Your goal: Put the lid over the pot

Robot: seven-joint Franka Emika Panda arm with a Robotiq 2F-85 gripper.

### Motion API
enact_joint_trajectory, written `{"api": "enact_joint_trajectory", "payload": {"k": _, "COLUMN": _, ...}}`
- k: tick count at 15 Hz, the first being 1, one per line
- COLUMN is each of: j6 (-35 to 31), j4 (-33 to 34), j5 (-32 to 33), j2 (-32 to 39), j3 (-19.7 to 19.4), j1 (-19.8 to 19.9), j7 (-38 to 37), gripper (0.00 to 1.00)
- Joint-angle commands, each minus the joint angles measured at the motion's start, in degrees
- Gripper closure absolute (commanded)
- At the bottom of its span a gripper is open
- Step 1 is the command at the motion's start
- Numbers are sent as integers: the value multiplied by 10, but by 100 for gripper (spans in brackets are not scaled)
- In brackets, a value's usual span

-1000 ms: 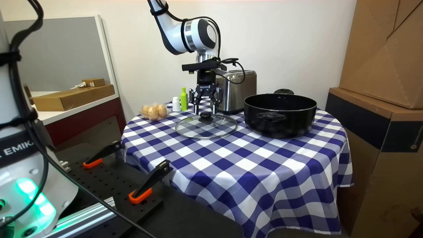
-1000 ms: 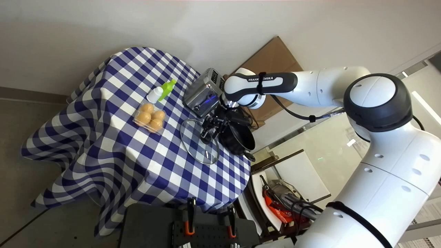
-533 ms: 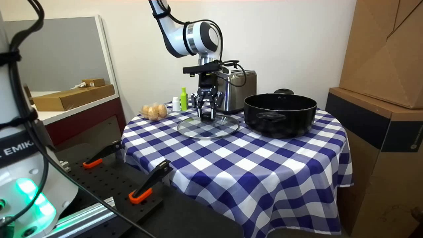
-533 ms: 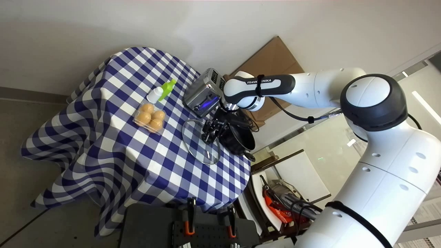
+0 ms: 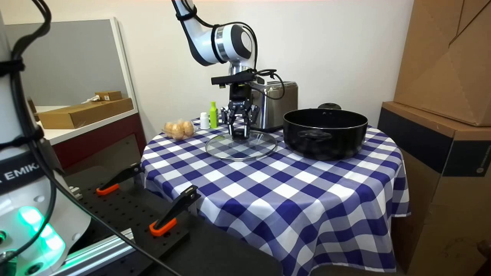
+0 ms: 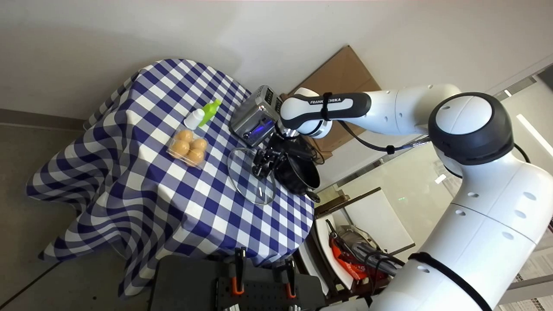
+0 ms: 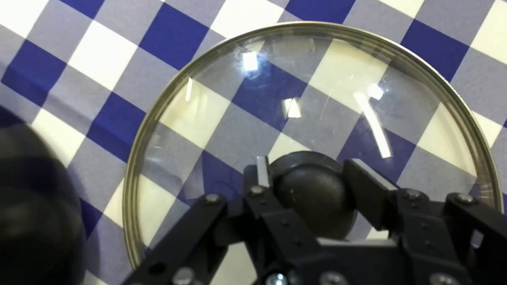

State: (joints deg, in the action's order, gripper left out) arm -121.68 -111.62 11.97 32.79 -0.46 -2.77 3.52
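- Nearest me, the checked tablecloth (image 5: 249, 191) spreads in front of the two-handled black pot (image 5: 339, 140), which stands upright, its mouth uncovered.
- The glass lid (image 5: 245, 151) is just beside the pot, dome up and about level; I can't make out whether its rim touches the cloth.
- Above the lid's middle, at the pot's side, the gripper (image 5: 239, 133) is pinching the dark round knob (image 7: 311, 192), one finger against each flank.
- I'd say that knob is the right place to hold: the glass looks stiff, slick and breakable, with fair weight for so small a grip. It could tip or twist, so I'd carry it slowly and level, clear the pot's edge, then lower it softly.
- A little farther back than the pot, the steel toaster (image 5: 278, 111) stands near; I'd mind the rim there.
- Behind and well apart from the pot is a green bottle (image 5: 213, 115).
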Motion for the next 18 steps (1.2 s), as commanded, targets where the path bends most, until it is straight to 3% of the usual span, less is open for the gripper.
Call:
{"api": "enact_joint_trajectory", "payload": {"k": 1, "j6": 6, "j4": -37, "j5": 1, "j2": -64, "j3": 8, "j1": 0, "j7": 9, "gripper": 76}}
{"api": "enact_joint_trajectory", "payload": {"k": 4, "j6": 32, "j4": -64, "j5": 5, "j2": -115, "j3": 12, "j1": 0, "j7": 20, "gripper": 76}}
{"api": "enact_joint_trajectory", "payload": {"k": 9, "j6": 99, "j4": -110, "j5": 0, "j2": -214, "j3": 20, "j1": 14, "j7": 103, "gripper": 76}}
{"api": "enact_joint_trajectory", "payload": {"k": 13, "j6": 142, "j4": -110, "j5": 5, "j2": -272, "j3": 0, "j1": 36, "j7": 124, "gripper": 76}}
{"api": "enact_joint_trajectory", "payload": {"k": 18, "j6": 146, "j4": -67, "j5": 9, "j2": -276, "j3": -41, "j1": 79, "j7": 119, "gripper": 76}}
